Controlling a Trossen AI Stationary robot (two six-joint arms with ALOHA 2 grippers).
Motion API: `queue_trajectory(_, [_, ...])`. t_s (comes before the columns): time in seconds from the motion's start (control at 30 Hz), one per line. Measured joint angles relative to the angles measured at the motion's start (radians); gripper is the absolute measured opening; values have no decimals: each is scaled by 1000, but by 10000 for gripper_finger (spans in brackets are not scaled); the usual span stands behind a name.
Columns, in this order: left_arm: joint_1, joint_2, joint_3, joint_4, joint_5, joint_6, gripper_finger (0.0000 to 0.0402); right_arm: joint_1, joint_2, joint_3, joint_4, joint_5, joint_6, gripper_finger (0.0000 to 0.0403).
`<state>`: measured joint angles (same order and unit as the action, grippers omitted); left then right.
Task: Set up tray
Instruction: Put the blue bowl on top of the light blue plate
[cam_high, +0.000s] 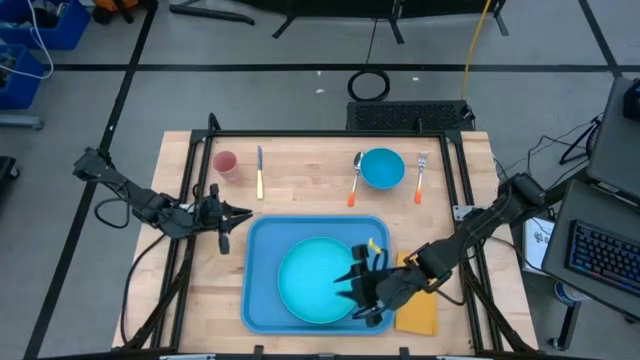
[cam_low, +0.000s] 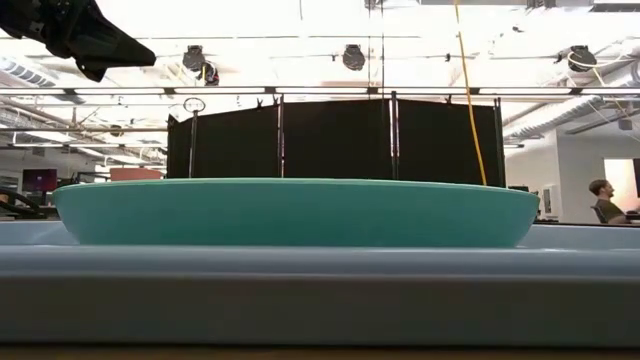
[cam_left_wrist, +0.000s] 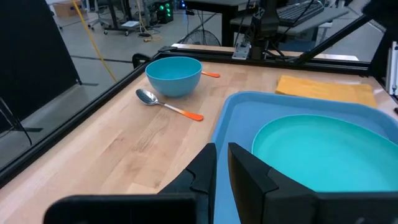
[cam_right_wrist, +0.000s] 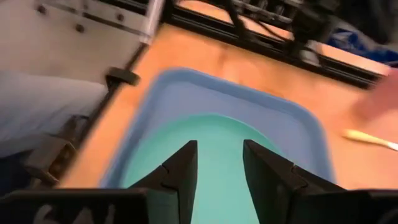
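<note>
Light-blue tray sat at near centre of the table, with the turquoise plate on it. Right gripper hovered over the plate's right side, fingers parted, holding nothing. Left gripper, fingers nearly together and empty, waited just beyond the tray's far-left corner.

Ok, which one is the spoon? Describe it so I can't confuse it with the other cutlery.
Find the light-blue tray near the front; behind it, a small blue bowl sits on the bare wood. The spoon lies just left of that bowl, the fork on its other side. It alone has a rounded silver head.
</note>
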<state>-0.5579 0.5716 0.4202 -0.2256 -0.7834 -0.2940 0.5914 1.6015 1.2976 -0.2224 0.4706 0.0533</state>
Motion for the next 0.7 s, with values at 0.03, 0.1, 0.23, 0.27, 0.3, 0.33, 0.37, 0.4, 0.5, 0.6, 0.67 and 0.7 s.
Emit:
queue_trajectory(0.03, [0,0,0,-6,0,-3,47,-2,-11,0,-33,37,5,118])
queue_trajectory(0.1, [0,0,0,-10,0,-6,47,-11,-31,0,-95,118,23,122])
queue_trajectory(0.23, [0,0,0,-10,0,-7,47,-46,-54,0,-211,206,78,137])
queue_trajectory(0.27, [0,0,0,-10,0,-7,47,-60,-57,0,-238,205,94,140])
queue_trajectory(0.3, [0,0,0,-10,0,-7,47,-75,-61,0,-263,205,109,144])
queue_trajectory(0.33, [0,0,0,-10,0,-7,47,-89,-62,0,-291,204,119,147])
queue_trajectory(0.37, [0,0,0,-10,0,-8,47,-103,-62,0,-321,196,130,150])
queue_trajectory(0.4, [0,0,0,-10,0,-8,47,-119,-61,0,-348,184,141,153])
queue_trajectory(0.5, [0,0,0,-10,0,-9,47,-155,-60,0,-417,181,170,163])
queue_trajectory(0.6, [0,0,0,-10,0,-20,47,-191,-61,0,-469,174,174,174])
queue_trajectory(0.67, [0,0,0,-12,0,-24,47,-217,-60,0,-499,152,178,182])
queue_trajectory(0.7, [0,0,0,-14,0,-24,47,-230,-60,0,-513,147,185,186])
